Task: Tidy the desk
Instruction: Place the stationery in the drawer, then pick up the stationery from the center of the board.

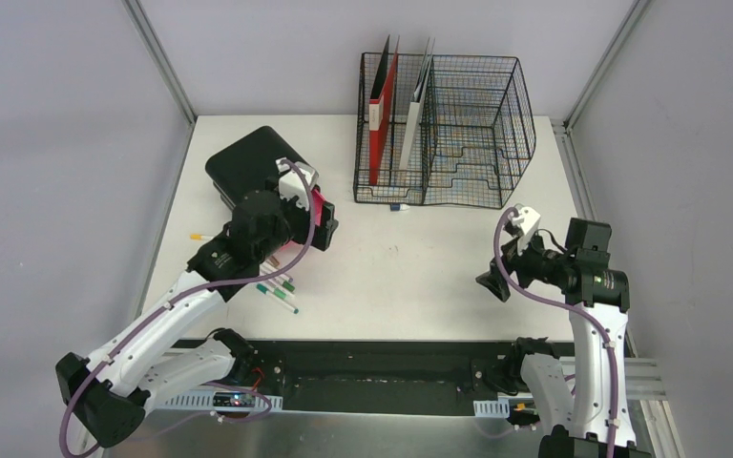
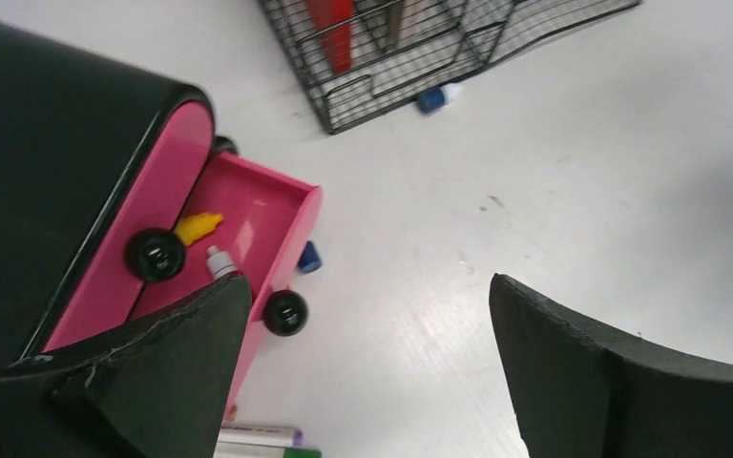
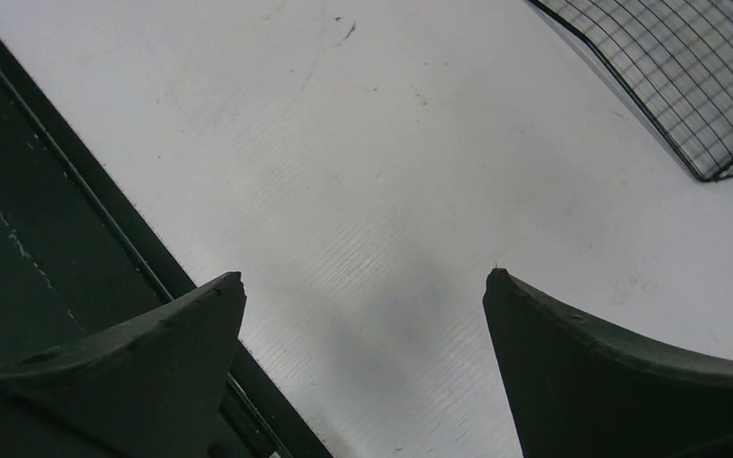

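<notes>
The desk (image 1: 420, 267) is a white tabletop. A black drawer box (image 1: 248, 162) with pink drawers stands at its back left. In the left wrist view its lower pink drawer (image 2: 267, 205) is pulled open and holds a yellow piece (image 2: 198, 226) and a white-tipped marker (image 2: 218, 260). My left gripper (image 1: 327, 232) is open and empty above the drawer's front (image 2: 367, 281). Several markers (image 1: 277, 291) lie on the desk by the left arm. My right gripper (image 1: 490, 283) is open and empty above bare desk at the right (image 3: 363, 275).
A black wire-mesh rack (image 1: 458, 134) with a red folder (image 1: 382, 119) and a white one stands at the back. A small blue cap (image 2: 309, 256) lies beside the open drawer, another blue-capped piece (image 2: 434, 97) by the rack's front. A yellow marker (image 1: 198, 236) lies at the left edge.
</notes>
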